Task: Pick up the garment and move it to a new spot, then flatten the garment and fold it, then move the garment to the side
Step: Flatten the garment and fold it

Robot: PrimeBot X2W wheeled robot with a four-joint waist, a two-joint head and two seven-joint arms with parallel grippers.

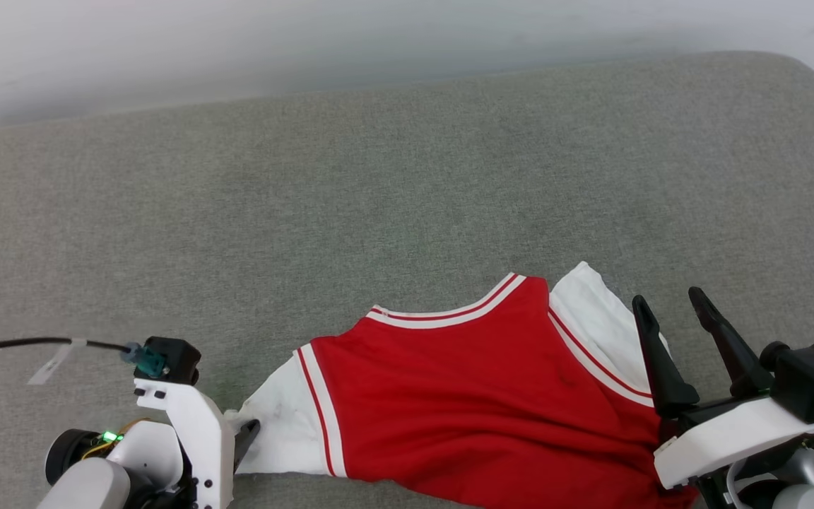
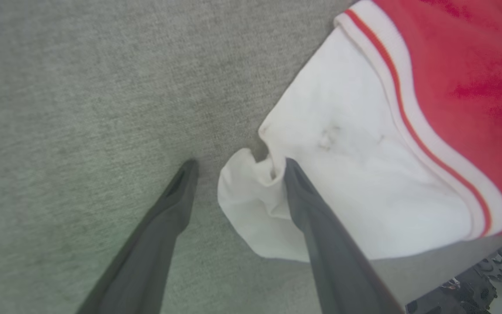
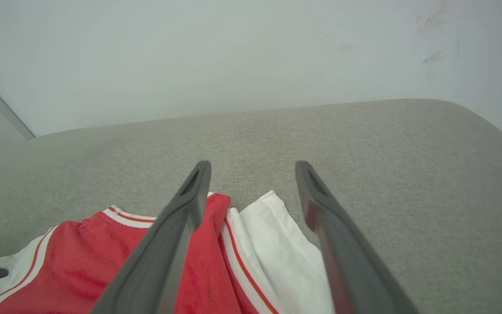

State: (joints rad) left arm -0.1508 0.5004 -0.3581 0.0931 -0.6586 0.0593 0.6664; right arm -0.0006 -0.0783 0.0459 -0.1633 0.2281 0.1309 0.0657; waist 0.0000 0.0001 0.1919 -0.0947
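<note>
Lying at six o'clock in the head view, the garment (image 1: 478,396) rests on a grey cushion (image 1: 407,177). Left wrist view: left gripper (image 2: 239,162) fingers apart around a sleeve fold (image 2: 251,196). Right wrist view: right gripper (image 3: 253,163) fingers apart above it.

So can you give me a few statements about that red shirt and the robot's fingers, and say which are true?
1. The shirt lies on a grey cushion. True.
2. The right fingers are shut on the shirt. False: they stand open, gripping nothing.
3. The left fingers are open at the edge of a white sleeve. True.
4. The shirt is folded into a neat square. False: it lies unfolded, sleeves out.
</note>
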